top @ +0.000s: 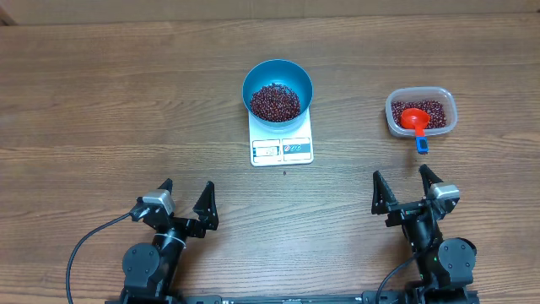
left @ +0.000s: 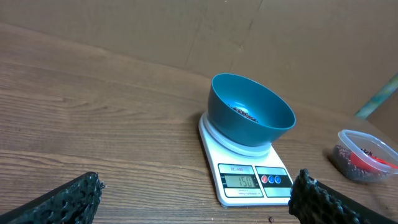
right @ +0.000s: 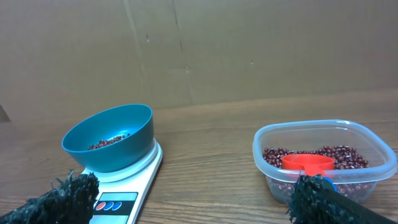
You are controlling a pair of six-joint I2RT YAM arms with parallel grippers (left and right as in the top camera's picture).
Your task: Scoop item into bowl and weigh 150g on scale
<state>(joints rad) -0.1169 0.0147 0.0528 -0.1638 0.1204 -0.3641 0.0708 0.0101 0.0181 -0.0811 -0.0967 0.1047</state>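
Observation:
The blue bowl [top: 278,89] stands on the white scale [top: 282,149] at the table's middle, holding a heap of red-brown beans [top: 274,102]. In the left wrist view the scale [left: 249,180] shows 150 on its display, under the bowl [left: 249,112]. More beans [top: 430,110] lie in a clear tub [top: 421,112] at the right with a red scoop [top: 414,120] resting in it. My left gripper [top: 186,199] and right gripper [top: 408,187] both stand open and empty near the front edge, well short of the scale and tub. In the right wrist view the bowl [right: 111,138] sits left, the tub [right: 323,162] right.
One stray bean [top: 284,173] lies on the wood just in front of the scale. A cardboard wall [right: 249,50] stands behind the table. Black cables trail from both grippers' wrists at the front edge.

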